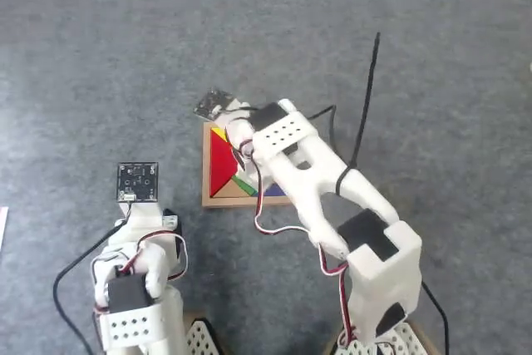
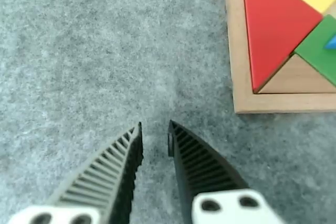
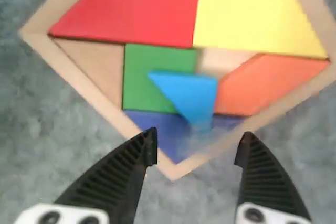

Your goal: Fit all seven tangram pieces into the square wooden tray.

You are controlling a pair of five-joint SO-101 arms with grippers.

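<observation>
The square wooden tray point(image 1: 206, 174) lies mid-table. It holds a red triangle point(image 3: 131, 9), a yellow triangle point(image 3: 252, 14), a green square point(image 3: 144, 64), an orange piece point(image 3: 262, 80) and a violet triangle point(image 3: 165, 129). A light blue triangle point(image 3: 191, 93) rests loose on top of the green and violet pieces. Bare wood shows in two gaps point(image 3: 94, 64). My right gripper point(image 3: 198, 136) hovers open just above the blue triangle, holding nothing. My left gripper point(image 2: 155, 129) is over the carpet beside the tray's corner point(image 2: 239, 103), its fingers nearly together around nothing.
Grey carpet covers the table all round the tray. The right arm point(image 1: 316, 180) stretches over the tray's right side, with a black cable point(image 1: 366, 97) rising behind it. The left arm point(image 1: 137, 263) is folded at the near left.
</observation>
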